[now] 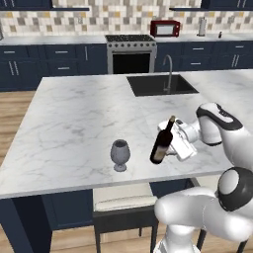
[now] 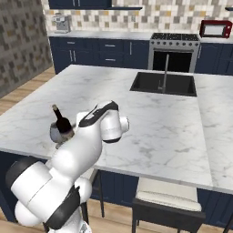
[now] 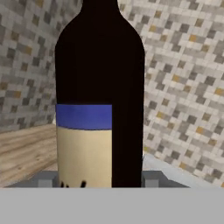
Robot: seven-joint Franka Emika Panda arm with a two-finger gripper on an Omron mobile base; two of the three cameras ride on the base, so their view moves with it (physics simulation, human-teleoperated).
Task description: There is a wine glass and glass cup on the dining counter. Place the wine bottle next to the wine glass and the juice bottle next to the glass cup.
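My gripper [image 1: 174, 144] is shut on the wine bottle [image 1: 162, 142], a dark bottle with a tan label. The bottle leans with its neck up and to the right, its base low over the dining counter [image 1: 74, 123] near the front edge. The wine glass [image 1: 119, 154], a grey goblet, stands upright on the counter just left of the bottle, with a small gap between them. From the right base, the wine bottle [image 2: 62, 121] rises behind my arm beside the wine glass [image 2: 54, 133]. Up close, the wine bottle [image 3: 99, 87] stands between my fingertips [image 3: 45, 179]. The glass cup and juice bottle are out of view.
A black sink [image 1: 160, 85] with a curved tap [image 1: 169, 74] sits in the counter's far right part. A stool [image 1: 123, 203] stands under the counter's front edge below the glass. Stove [image 1: 131, 54] and red microwave [image 1: 165, 28] line the back wall.
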